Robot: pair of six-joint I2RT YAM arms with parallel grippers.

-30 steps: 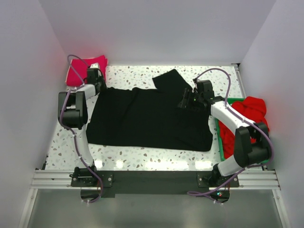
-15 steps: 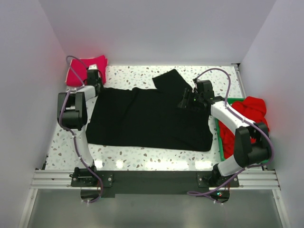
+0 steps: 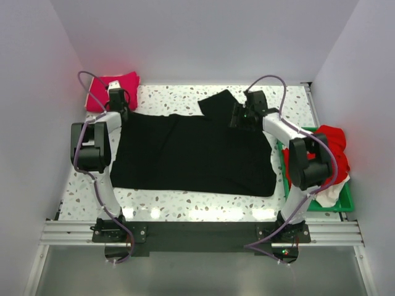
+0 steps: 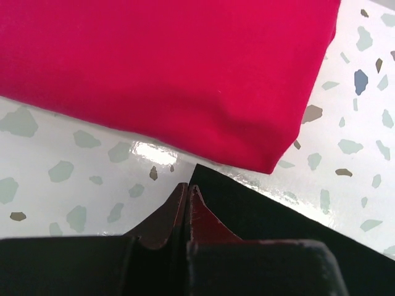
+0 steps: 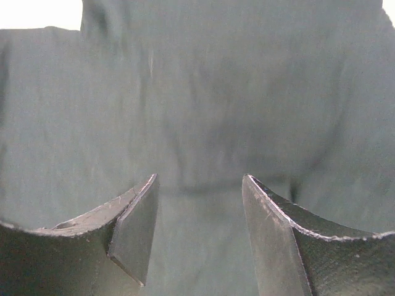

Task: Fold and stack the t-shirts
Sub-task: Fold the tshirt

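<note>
Shirt status: large black cotton t-shirt [image 3: 191,151] lies flat mid-desk, long axis 9-to-3 o'clock. One sleeve [image 3: 219,103] sticks out toward 12 o'clock from the far edge, in the 3 o'clock half. Can't tell which end is the collar.

Left pincer [image 4: 187,189] is clenched tight at the black shirt's far 9 o'clock corner. Cloth meets the tips; can't tell if any is caught between them.

Right pincer [image 5: 199,182] is released, jaws apart, low over black cloth just beside the sleeve base.

Folded magenta-pink tee [image 3: 111,89] sits on the speckled white terrazzo desk [image 3: 173,98] at 10 o'clock, just off that corner, not touching it. Crumpled bright red tee [image 3: 331,137] and white tee [image 3: 333,192] are in the green plastic tray [image 3: 338,208] at 3 o'clock.
</note>
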